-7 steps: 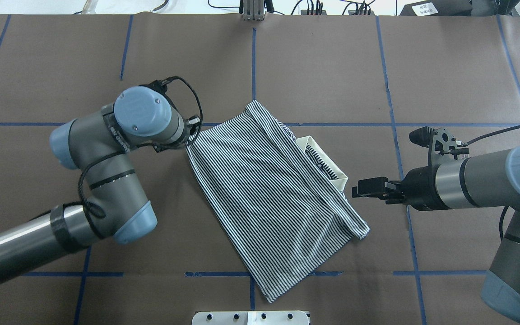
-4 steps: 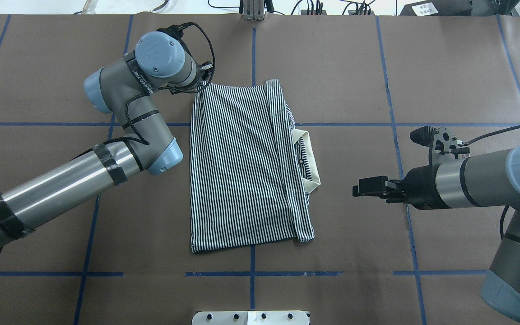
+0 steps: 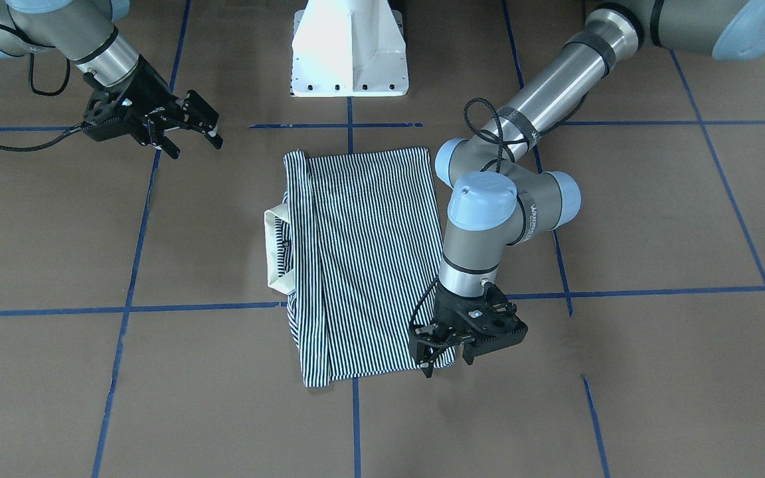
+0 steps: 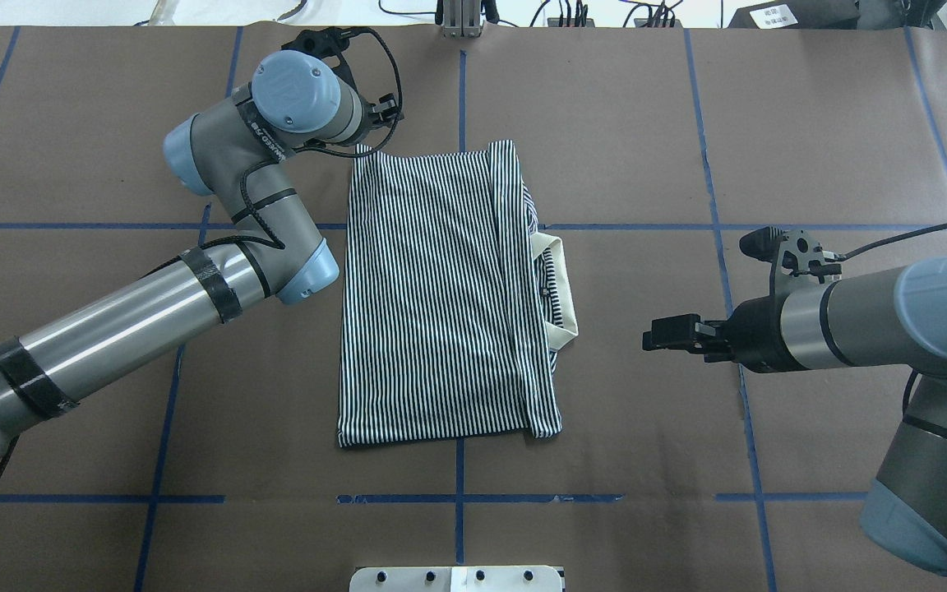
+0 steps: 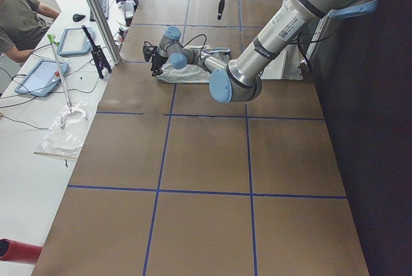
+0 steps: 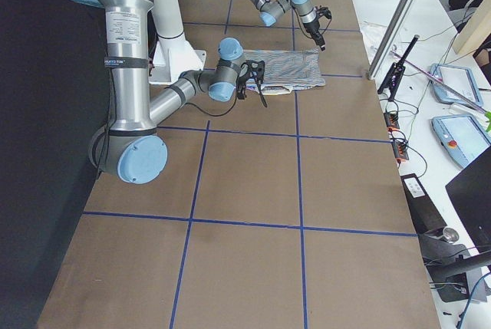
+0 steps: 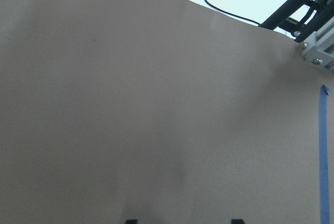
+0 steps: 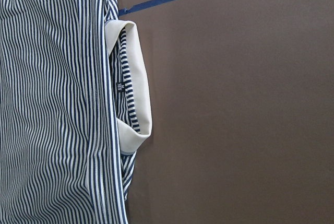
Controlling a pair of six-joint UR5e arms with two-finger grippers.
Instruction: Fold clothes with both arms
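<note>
Looking down on the table (image 4: 810, 123), we found the striped shirt (image 4: 441, 296) lying flat near its middle, already folded into a tidy upright rectangle; its sides were turned in and no sleeve showed loose, though one long edge on the robot's right was doubled over in a ridge; the cream collar (image 4: 564, 288) stuck out past that edge, facing the right arm; the right wrist camera showed the same collar (image 8: 133, 88) with a small label inside it. The left gripper (image 3: 447, 358) stood at the shirt's far corner on the robot's left, just over the cloth; its jaws were spread, and the left wrist camera showed only bare brown paper between the two fingertips, so we judged that it held nothing. The right gripper (image 3: 195, 143) hung well apart from the shirt, out beyond the collar side, its jaws likewise spread and empty. We judged the task well along: the lengthwise folds looked done and the bundle sat square to the blue tape lines (image 4: 461, 90); what seemed left was perhaps one more fold across the length to halve it, and some tidying of the protruding collar; for that, both grippers would first need to take hold of an edge.
</note>
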